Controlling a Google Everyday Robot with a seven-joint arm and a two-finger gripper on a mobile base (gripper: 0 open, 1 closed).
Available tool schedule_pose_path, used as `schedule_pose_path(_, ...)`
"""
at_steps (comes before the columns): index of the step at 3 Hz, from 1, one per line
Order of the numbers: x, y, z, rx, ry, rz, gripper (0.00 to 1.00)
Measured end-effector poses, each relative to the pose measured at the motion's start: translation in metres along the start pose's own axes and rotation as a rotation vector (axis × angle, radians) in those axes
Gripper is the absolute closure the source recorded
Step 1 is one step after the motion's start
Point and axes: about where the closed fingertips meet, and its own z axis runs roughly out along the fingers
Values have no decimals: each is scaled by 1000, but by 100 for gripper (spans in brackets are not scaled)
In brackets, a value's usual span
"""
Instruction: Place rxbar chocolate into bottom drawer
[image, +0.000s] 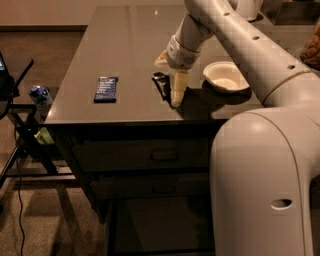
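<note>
Tool (174, 98) low over the table (125, 45), near the front edge, pointing down at a tilt from a white arm (235, 35) reaching in from upper right. Tip at or almost at the dark top. Wide open.

Just left of the tool, touching it or nearly so, rxbar chocolate (160, 85): black wrapper, narrow end toward the front, seemingly tipped up on an edge rather than flat. Not gripped.

Further left, well apart, blue-wrapped bar (106, 89) flat on the top, long side running front to back. Right of the tool and near it, white bowl (226, 77), upright.

Under the top, upper handled drawer (164, 155) and lower handled drawer (163, 188), both shut. Below these, bottom drawer (150, 225), apparently pulled out toward the camera, floor dark.

Filling the right foreground, rounded white robot body (265, 185). Off the table's left end, black stand (20, 125) with a small blue and white can (40, 96) by it. Thin cable (20, 200) trailing down over the speckled ground.
</note>
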Motion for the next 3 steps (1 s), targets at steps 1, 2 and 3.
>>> schedule_pose_path(1, 0, 0, 0, 0, 0, 0, 19)
schedule_pose_path(2, 0, 0, 0, 0, 0, 0, 42)
schedule_pose_path(3, 0, 0, 0, 0, 0, 0, 65)
